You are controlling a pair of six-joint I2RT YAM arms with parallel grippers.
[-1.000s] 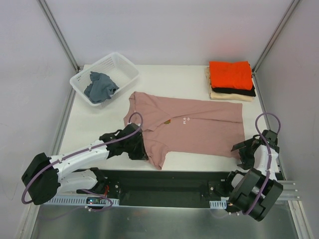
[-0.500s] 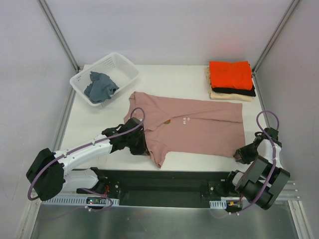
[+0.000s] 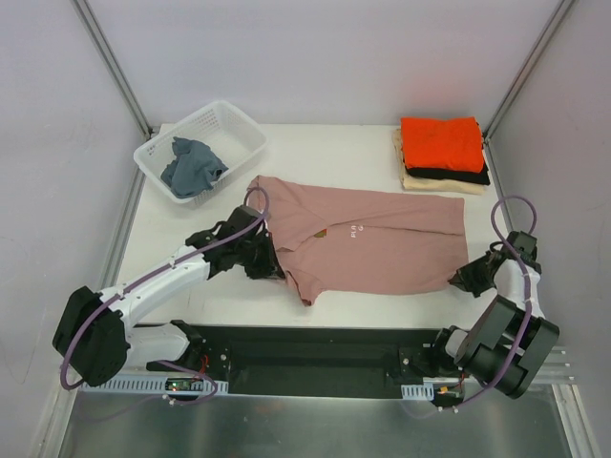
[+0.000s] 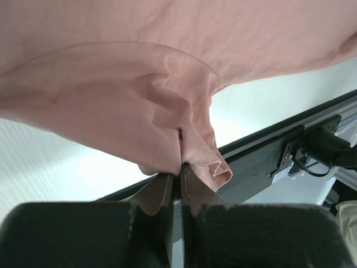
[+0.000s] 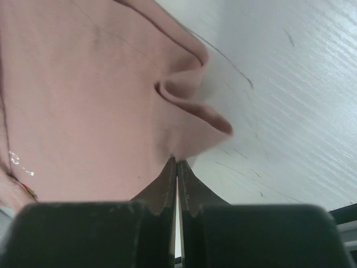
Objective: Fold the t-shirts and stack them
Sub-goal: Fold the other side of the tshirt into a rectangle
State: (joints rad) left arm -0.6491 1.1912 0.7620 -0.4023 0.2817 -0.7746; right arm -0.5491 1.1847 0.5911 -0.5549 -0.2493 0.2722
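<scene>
White table [image 3: 325, 153], faint grain on its top, stood in a booth. Pale grey-lilac walls [image 3: 315, 57] closed the back and both sides. Aluminium posts rose at the rear corners, left post [image 3: 110, 62], right post [image 3: 530, 72]. Black rail [image 3: 315, 358] ran along the near edge. Light was even, shadows soft.

light: bright, even | shadows: faint | glare: table [image 4: 245, 109] washed out, left wrist | blur: left end effector [image 4: 179, 177] defocused

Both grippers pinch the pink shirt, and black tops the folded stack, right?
No: the orange shirt tops the stack, per the top view. The left gripper and right gripper do both pinch the pink shirt.
</scene>
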